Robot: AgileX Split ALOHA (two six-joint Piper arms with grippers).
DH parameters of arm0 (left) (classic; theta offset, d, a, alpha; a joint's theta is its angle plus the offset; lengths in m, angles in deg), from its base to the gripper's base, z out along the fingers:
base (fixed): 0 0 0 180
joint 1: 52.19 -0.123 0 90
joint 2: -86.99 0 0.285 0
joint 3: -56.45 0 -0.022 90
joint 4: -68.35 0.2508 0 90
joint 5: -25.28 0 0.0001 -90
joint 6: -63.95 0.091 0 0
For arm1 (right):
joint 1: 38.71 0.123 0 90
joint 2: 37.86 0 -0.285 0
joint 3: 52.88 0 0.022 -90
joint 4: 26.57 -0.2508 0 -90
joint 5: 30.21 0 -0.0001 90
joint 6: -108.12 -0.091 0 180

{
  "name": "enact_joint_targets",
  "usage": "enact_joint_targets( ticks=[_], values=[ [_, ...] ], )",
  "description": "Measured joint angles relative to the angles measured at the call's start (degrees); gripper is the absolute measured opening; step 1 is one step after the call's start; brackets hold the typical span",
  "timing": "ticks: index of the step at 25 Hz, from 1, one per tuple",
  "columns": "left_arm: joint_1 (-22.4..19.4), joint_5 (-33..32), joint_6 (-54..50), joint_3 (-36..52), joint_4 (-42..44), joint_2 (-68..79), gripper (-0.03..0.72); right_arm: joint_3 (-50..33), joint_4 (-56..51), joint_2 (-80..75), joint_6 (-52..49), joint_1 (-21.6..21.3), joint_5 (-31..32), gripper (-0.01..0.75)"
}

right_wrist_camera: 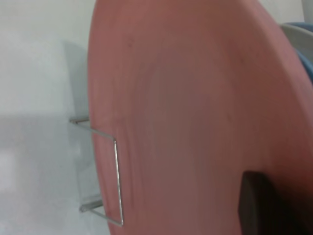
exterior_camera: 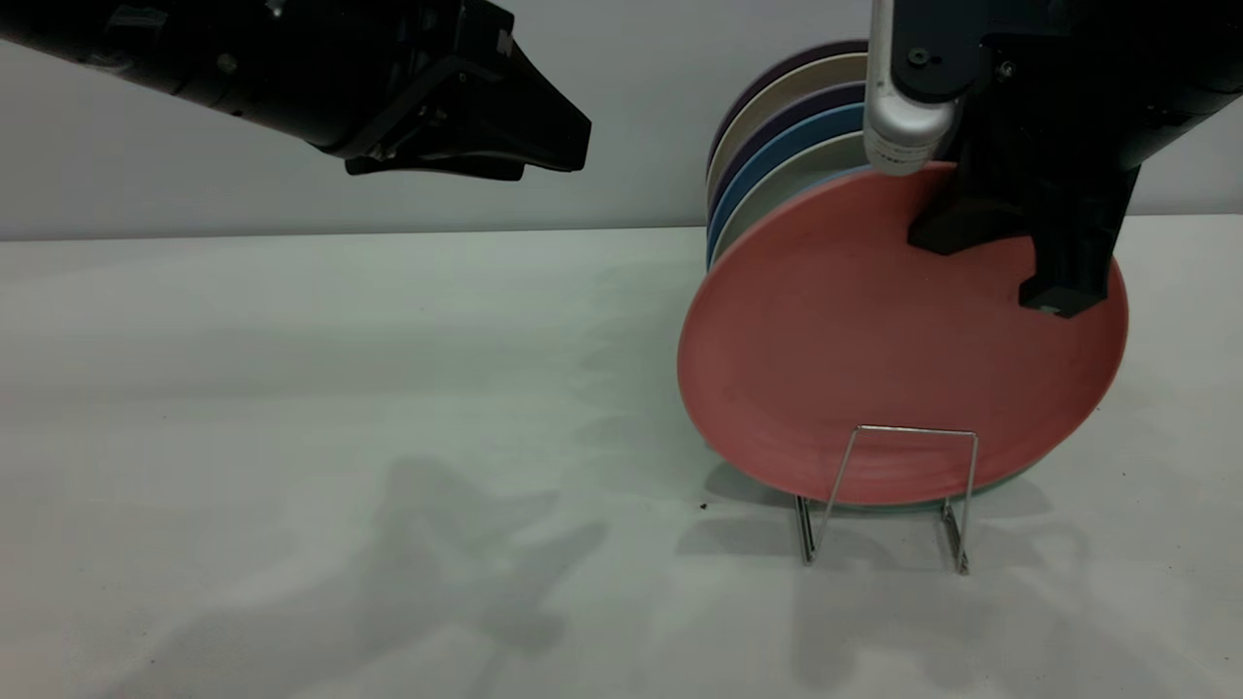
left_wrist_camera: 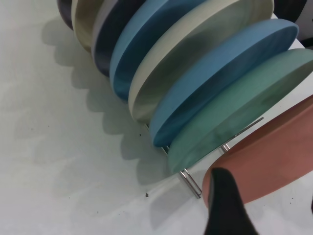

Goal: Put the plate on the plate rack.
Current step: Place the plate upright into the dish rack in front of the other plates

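The thin silver wire plate rack stands nearest on the worktop. Behind its front loop sits the round salmon-pink plastic plate, apparently slotted already, its upper rim gripped by the right claw; releasing remains. The left claw hovers apart; it is partly open.

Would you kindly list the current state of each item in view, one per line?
plate: upright on edge, tilted, behind the front loop of the rack, held at its upper rim.
plate rack: standing on the table, filled with a row of plates.
right gripper: shut on the plate's rim.
left gripper: raised above the table, holding nothing.
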Motion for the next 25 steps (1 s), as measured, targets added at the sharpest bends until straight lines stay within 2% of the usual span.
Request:
enact_joint_targets(
  ticks=[5,11,15,22,25],
  values=[
    [0.0,0.0,0.0,0.0,0.0,0.0,0.451,0.0,0.0,0.0,0.0,0.0,0.1,0.129],
    [0.0,0.0,0.0,0.0,0.0,0.0,0.451,0.0,0.0,0.0,0.2,0.0,2.0,0.271],
    [0.0,0.0,0.0,0.0,0.0,0.0,0.451,0.0,0.2,0.0,0.2,0.0,3.2,0.332],
    [0.0,0.0,0.1,0.0,0.0,0.0,0.451,0.0,2.1,3.1,-0.1,0.0,5.3,0.354],
    [0.0,0.5,0.1,0.0,0.7,-0.4,0.451,0.0,2.3,7.7,-3.4,0.0,5.8,0.354]
  ],
)
